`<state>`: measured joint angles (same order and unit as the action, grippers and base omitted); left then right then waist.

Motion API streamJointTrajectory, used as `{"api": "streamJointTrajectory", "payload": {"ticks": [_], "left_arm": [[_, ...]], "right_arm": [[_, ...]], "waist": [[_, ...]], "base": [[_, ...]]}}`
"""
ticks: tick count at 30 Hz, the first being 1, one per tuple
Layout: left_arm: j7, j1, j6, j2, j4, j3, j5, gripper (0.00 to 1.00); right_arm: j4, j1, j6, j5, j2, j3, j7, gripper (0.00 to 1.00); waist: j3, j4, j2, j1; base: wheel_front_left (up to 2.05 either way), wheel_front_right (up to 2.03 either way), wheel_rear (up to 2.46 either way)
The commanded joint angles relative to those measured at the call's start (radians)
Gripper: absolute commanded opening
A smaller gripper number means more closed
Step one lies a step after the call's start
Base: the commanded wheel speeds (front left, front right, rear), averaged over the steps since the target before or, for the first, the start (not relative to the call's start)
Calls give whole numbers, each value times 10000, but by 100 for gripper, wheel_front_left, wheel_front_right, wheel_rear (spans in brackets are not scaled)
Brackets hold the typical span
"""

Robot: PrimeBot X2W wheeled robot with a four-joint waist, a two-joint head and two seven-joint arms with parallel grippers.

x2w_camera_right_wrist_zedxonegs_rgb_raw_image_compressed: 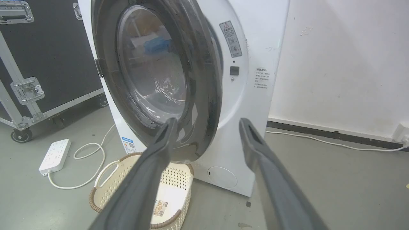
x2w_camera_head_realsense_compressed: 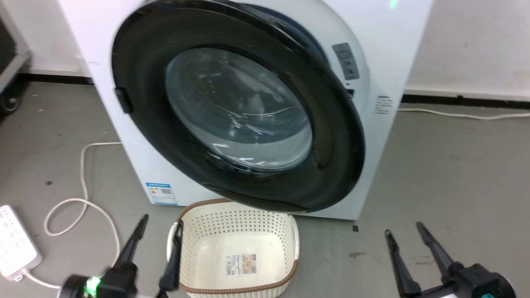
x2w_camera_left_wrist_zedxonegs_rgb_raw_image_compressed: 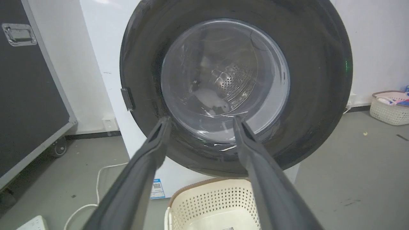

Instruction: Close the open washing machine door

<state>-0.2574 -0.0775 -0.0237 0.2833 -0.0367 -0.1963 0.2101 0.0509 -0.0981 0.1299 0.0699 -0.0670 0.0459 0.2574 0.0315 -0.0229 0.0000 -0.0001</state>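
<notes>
The washing machine door (x2w_camera_head_realsense_compressed: 331,136) is a big round black-rimmed disc with a clear glass bowl, hinged at the left on the white machine (x2w_camera_head_realsense_compressed: 389,49). It stands ajar, its right edge swung out from the front panel, as the right wrist view shows at the door (x2w_camera_right_wrist_zedxonegs_rgb_raw_image_compressed: 204,80). In the left wrist view the door (x2w_camera_left_wrist_zedxonegs_rgb_raw_image_compressed: 319,64) faces me, steel drum visible through the glass. My left gripper (x2w_camera_head_realsense_compressed: 161,225) is open at the lower left, well short of the door, nothing between its fingers. My right gripper (x2w_camera_head_realsense_compressed: 403,229) is open at the lower right, also empty.
A cream perforated basket (x2w_camera_head_realsense_compressed: 285,231) with a brown rim sits on the floor right below the door, between the grippers. A white power strip (x2w_camera_head_realsense_compressed: 16,246) and its looped cable (x2w_camera_head_realsense_compressed: 83,198) lie at the left. A black wheeled case (x2w_camera_right_wrist_zedxonegs_rgb_raw_image_compressed: 48,57) stands left of the machine.
</notes>
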Motion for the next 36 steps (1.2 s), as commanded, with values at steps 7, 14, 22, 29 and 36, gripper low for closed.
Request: {"api": "streamJointTrajectory", "payload": {"ticks": [7, 14, 22, 29, 36], "left_arm": [[-42, -870, -443, -734, -242, 63, -895, 100], [-43, -888, -294, -1110, 225, 381, -751, 100], [-43, -496, 19, -1350, 712, 323, -897, 100], [-43, 324, 34, -1825, 798, 151, -1171, 100], [-43, 874, -3, -2104, 752, 8, -1218, 100]], "right_arm": [[20, -179, 8, -7, 33, 190, 44, 100], [124, 17, 8, 191, -38, 713, 23, 0], [537, 2174, 8, 753, -1327, 2030, -928, 0], [1729, 5109, 8, 2938, -3721, 3188, -1724, 0], [3025, 7063, 8, 4191, -5026, 3265, -1982, 0]], "waist": [[118, 295, 0, 1], [-28, 840, 0, 1], [-1040, 1694, 0, 1], [-2282, 2390, 0, 1], [-3075, 2731, 0, 1]], "base": [[0, 0, 0], [0, 0, 0], [0, 0, 0], [0, 0, 0], [0, 0, 0]]}}
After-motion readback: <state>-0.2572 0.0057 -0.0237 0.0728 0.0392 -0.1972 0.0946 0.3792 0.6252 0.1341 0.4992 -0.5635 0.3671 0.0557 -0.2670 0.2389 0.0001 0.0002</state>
